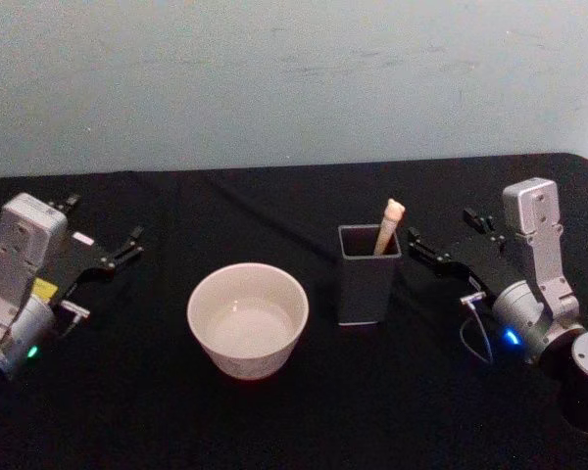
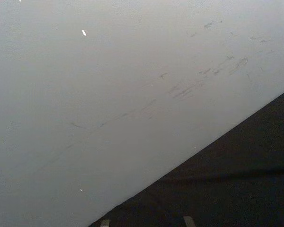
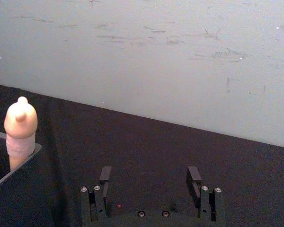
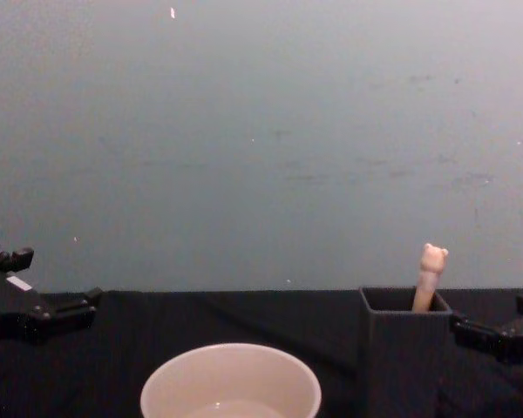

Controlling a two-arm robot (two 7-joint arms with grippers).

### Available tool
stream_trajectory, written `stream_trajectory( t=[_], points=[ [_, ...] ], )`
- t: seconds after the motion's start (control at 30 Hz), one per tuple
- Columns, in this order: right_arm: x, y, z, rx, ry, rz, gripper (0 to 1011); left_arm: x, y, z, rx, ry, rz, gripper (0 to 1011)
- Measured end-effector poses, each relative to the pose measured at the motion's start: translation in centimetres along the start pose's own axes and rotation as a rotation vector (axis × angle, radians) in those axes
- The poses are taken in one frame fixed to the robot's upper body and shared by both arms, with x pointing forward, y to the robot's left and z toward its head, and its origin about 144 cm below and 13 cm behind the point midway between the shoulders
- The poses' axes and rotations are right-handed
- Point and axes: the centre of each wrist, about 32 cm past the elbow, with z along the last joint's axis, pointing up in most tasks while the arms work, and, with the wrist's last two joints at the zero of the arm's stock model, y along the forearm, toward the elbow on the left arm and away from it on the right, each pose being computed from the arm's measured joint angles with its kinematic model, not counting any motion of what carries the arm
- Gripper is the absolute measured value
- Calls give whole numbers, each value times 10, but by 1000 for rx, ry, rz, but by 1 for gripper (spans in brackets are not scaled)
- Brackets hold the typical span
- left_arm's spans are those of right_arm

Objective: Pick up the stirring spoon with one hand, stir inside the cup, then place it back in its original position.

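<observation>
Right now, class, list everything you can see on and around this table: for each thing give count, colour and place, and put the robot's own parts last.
cup: one, cream-white, on the table left of centre, nothing standing in it.
holder: one, dark grey, square, right of the cup and apart from it.
stirring spoon: one, beige handle with a small animal head on top, standing tilted in the holder.
table: one, covered in black cloth.
wall: one, pale grey, scuffed, behind the table.
left tool: one, black, at the table's left side, away from the cup.
right tool: one, black, open, just right of the holder, not touching the spoon.
</observation>
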Motion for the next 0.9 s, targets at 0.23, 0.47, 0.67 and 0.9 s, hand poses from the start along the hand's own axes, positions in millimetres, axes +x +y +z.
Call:
stream_trajectory(
  t=[0.23,0.47,0.67,0.9],
  points=[
    [0,0,0,2,0,0,1002,0,0,0,0,0,0,1001],
    [0,0,1,3,1,0,1002,0,0,0,0,0,0,1001],
    [0,0,1,4,1,0,1002,0,0,0,0,0,0,1001],
    [0,0,1,4,1,0,1002,0,0,0,0,0,0,1001]
  ],
)
